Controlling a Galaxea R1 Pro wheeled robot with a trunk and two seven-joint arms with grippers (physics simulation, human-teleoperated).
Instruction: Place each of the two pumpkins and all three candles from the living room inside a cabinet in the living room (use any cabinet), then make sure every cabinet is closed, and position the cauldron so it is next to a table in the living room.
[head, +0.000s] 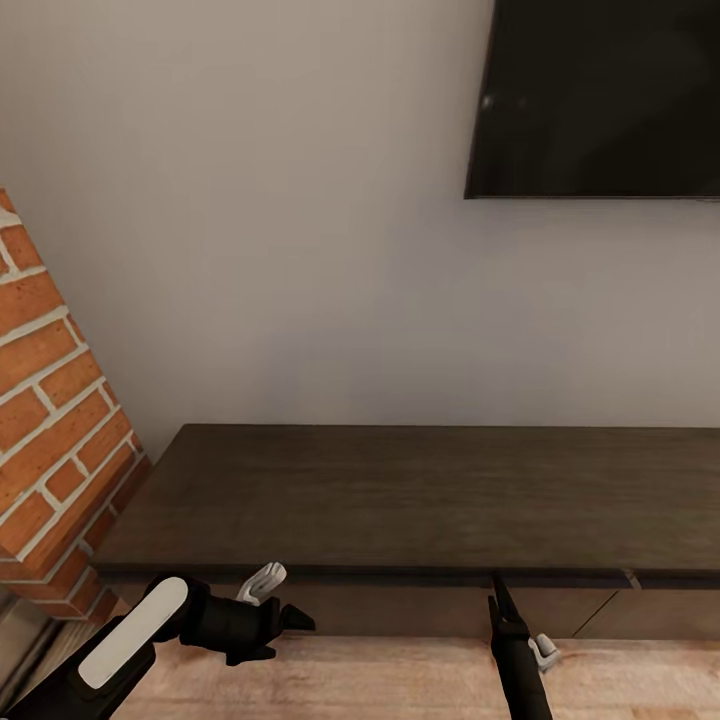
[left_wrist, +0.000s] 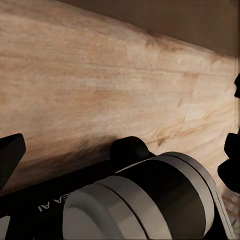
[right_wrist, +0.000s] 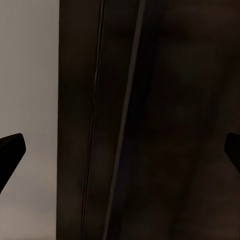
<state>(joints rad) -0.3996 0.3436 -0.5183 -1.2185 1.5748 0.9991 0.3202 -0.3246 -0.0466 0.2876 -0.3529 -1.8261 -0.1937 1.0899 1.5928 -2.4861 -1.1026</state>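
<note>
The cabinet (head: 400, 500) is a long, low dark-brown wood unit against the wall, and its drawer fronts look shut. My right gripper (head: 499, 600) points at the cabinet's front edge, just below the top board. In the right wrist view the right gripper (right_wrist: 120, 150) is open, with the dark cabinet front (right_wrist: 165, 120) close ahead and nothing between the fingertips. My left gripper (head: 288, 624) hangs low in front of the cabinet's left end. In its wrist view the left gripper (left_wrist: 120, 150) is open and empty over the floor. The pumpkins, candles and cauldron are out of view.
A red brick fireplace (head: 55, 420) juts out left of the cabinet. A black television (head: 600, 100) hangs on the pale wall above. Light wood floor (head: 400, 680) runs along the cabinet front. A grey cylinder of my own body (left_wrist: 150, 200) shows in the left wrist view.
</note>
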